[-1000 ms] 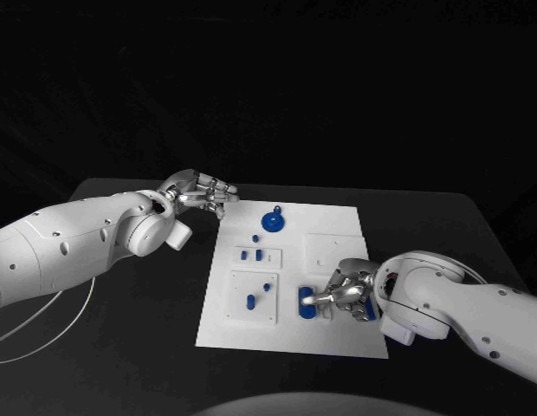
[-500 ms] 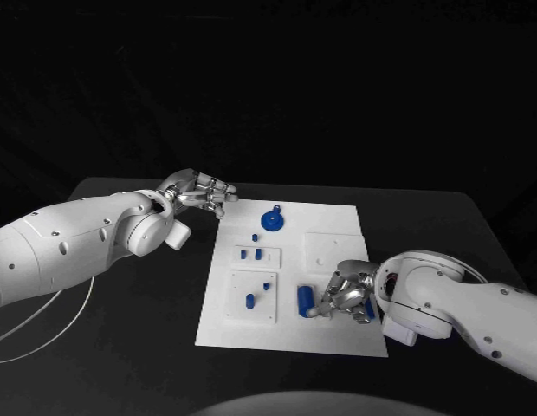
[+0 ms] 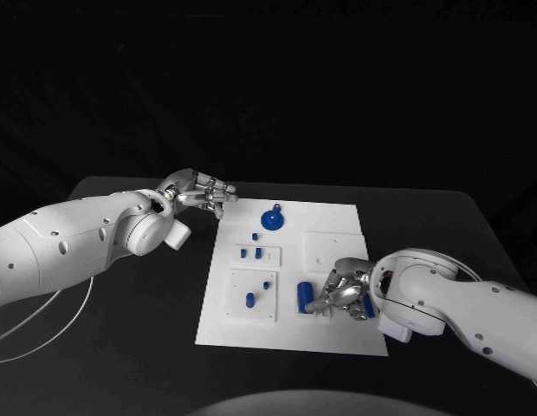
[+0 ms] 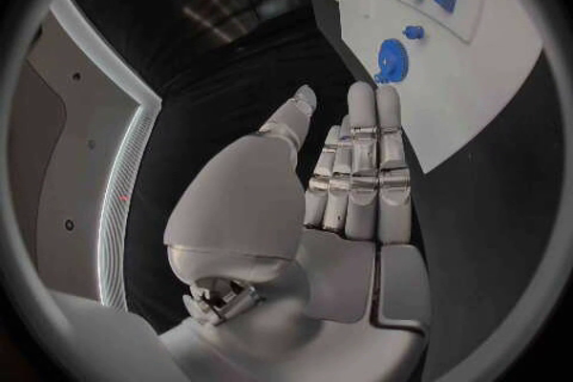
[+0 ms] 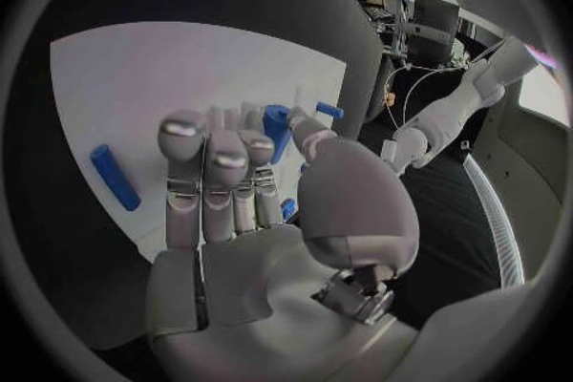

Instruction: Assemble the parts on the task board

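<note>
1. the left robot hand (image 3: 203, 192) is open with straight fingers, above the worktop (image 3: 132, 286) beside the task board (image 3: 331, 334).
2. the right robot hand (image 3: 346, 295) is over the board's near part; i cannot tell if it grips a blue part (image 3: 305, 299).

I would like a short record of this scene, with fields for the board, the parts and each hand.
board: white task board in the middle of the black table
parts: blue round part at the far end; blue cylinder lying near the right hand
left hand: off the board's far left corner, fingers straight, holding nothing
right hand: over the board's near right area; hold unclear
</note>
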Available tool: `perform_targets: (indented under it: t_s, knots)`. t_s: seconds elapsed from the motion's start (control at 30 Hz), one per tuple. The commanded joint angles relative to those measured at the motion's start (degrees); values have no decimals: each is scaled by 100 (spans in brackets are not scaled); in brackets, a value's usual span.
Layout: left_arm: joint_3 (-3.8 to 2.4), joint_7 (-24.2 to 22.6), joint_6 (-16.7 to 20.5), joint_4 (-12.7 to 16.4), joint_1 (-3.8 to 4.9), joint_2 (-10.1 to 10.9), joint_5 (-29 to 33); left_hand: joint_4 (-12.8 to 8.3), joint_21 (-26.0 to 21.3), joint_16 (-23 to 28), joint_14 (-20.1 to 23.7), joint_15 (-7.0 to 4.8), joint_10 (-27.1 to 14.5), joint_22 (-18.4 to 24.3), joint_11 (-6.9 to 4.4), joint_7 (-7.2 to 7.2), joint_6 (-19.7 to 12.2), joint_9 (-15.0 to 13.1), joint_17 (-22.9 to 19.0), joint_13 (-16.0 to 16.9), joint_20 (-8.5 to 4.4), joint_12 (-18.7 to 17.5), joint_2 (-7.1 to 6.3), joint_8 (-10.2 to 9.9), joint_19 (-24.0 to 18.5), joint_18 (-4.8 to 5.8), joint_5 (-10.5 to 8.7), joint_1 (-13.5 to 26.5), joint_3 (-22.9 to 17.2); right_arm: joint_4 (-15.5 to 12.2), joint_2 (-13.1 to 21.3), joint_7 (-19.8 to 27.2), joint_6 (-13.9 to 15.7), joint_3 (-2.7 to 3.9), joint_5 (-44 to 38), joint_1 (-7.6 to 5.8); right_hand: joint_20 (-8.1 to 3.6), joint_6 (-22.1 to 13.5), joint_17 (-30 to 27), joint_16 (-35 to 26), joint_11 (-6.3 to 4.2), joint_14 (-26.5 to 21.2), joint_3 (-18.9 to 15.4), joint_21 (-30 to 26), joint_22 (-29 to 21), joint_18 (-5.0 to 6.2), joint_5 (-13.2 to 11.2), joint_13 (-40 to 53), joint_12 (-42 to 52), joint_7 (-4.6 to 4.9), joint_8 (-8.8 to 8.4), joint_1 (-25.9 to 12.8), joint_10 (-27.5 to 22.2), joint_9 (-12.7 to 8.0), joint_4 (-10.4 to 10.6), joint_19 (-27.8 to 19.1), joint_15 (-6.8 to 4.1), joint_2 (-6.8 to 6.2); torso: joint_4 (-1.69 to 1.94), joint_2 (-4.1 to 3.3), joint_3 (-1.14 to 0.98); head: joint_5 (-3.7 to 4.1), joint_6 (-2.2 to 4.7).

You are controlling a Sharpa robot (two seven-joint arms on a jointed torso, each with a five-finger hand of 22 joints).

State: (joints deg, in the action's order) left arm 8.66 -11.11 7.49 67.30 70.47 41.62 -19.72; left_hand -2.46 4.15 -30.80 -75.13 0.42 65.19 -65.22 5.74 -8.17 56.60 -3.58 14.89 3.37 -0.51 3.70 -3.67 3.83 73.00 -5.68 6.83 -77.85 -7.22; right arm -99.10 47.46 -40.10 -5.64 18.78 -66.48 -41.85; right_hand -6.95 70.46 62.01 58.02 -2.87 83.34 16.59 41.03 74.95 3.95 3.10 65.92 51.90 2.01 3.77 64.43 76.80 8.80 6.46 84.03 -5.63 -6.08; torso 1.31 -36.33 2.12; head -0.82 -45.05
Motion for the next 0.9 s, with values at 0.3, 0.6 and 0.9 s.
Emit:
perform_targets:
  t_s: [0.3,0.6,0.9]
  knots:
    - [1,-12,-74,6,0,-8,-6,24,8,21,-5,31,-34,7,7,1,-28,3,-9,8,15,-11,68,-17,30,1,-8,-2,17,86,-61,-74,-10,-2,-156,5,-22,64,22,35,6,19,175,35,465,-81,-25,21,-14,-8,-10,-67,49,-39,-119,291,-19,-16,-6,1,0,-9,-16]
    - [5,2,-84,0,0,-8,-6,35,9,22,-5,34,-36,25,15,-20,-23,3,-10,8,16,-11,72,-16,32,-2,-6,-22,14,147,-107,-101,-191,-17,-124,6,-9,92,1,18,13,16,-121,16,463,-72,-21,26,-16,1,-9,245,38,-29,-783,283,-11,-168,-5,2,-4,-11,-21]
    - [7,3,-79,-20,0,-9,-20,24,7,21,-8,37,-32,66,12,-14,-11,2,-12,10,22,-9,76,-17,46,0,-335,-52,106,146,-105,-90,-130,-40,-142,7,-27,138,39,19,1,10,-814,16,465,-91,-32,65,11,-5,-20,413,90,-71,-754,279,-23,-234,-12,2,-6,-5,-23]
